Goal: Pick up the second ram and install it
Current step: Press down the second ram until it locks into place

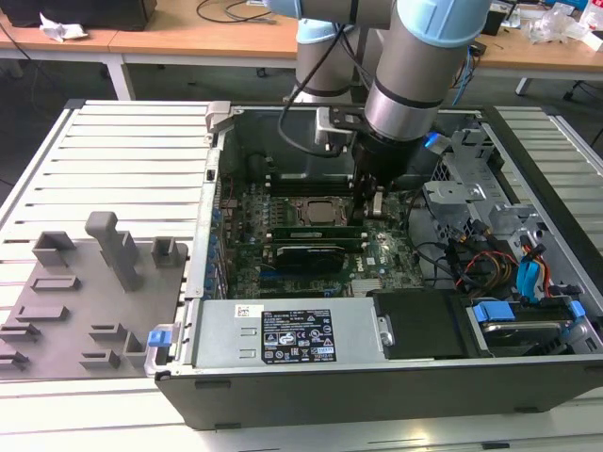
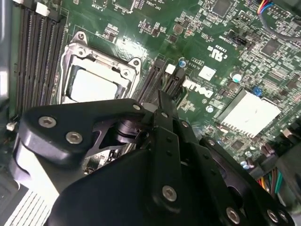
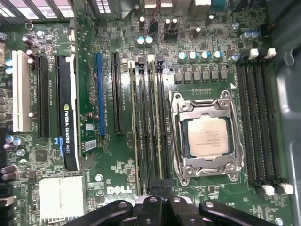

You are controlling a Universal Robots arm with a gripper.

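My gripper (image 1: 375,207) is down inside the open computer case, over the end of the memory slots beside the processor socket (image 1: 316,209). In the first wrist view two thin green sticks stand in those slots. The second ram (image 3: 162,127) is the one in line with my gripper (image 3: 162,190) and appears seated in its slot. The fingers (image 3: 151,201) are drawn together, with no more than a slit between them, right above that stick's near end. The exterior view shows a green stick (image 1: 316,229) lying along the slot. In the second wrist view the gripper (image 2: 164,101) points at the slot end.
A black graphics card (image 3: 68,108) stands in the expansion slots, and a further bank of empty slots (image 3: 261,122) lies past the processor socket (image 3: 207,136). Drive cages and cable bundles (image 1: 490,254) fill the case's exterior-view right. A grey fixture (image 1: 85,292) lies outside the case.
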